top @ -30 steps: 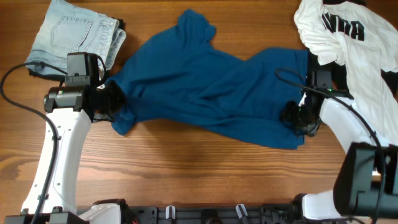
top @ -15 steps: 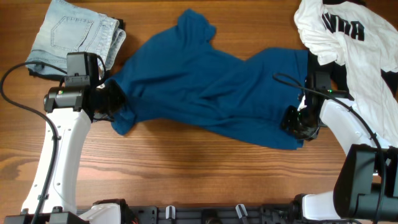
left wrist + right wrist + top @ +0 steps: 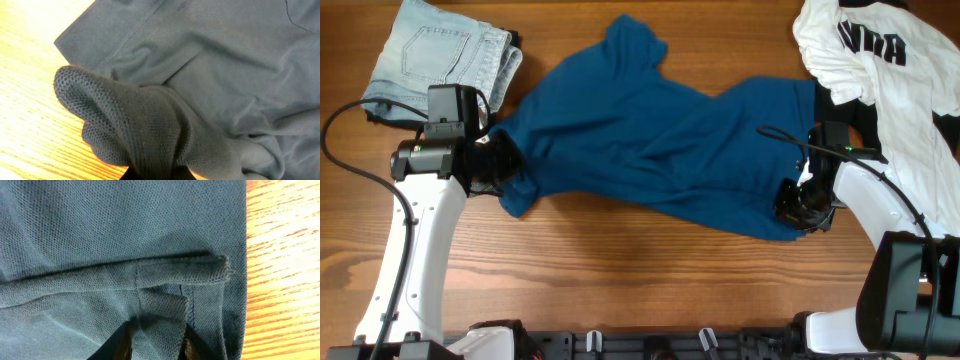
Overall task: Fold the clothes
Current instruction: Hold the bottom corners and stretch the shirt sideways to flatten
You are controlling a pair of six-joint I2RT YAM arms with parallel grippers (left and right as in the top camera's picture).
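The dark-blue shirt (image 3: 650, 140) lies spread and wrinkled across the middle of the table. My left gripper (image 3: 502, 166) is shut on a bunched fold at its left edge, which fills the left wrist view (image 3: 150, 120). My right gripper (image 3: 798, 204) sits at the shirt's lower right corner. In the right wrist view its fingers (image 3: 156, 342) are closing on a fold of the hem (image 3: 180, 272). The white shirt with black lettering (image 3: 890, 70) lies at the back right. A black piece (image 3: 827, 97) peeks out beside it.
Folded light-blue denim (image 3: 445, 55) lies at the back left, just behind my left arm. Bare wooden table (image 3: 620, 270) runs along the front. The white shirt reaches over the right edge of view, close to my right arm.
My right gripper has shifted slightly toward the front. The left gripper and the shirt have not moved.
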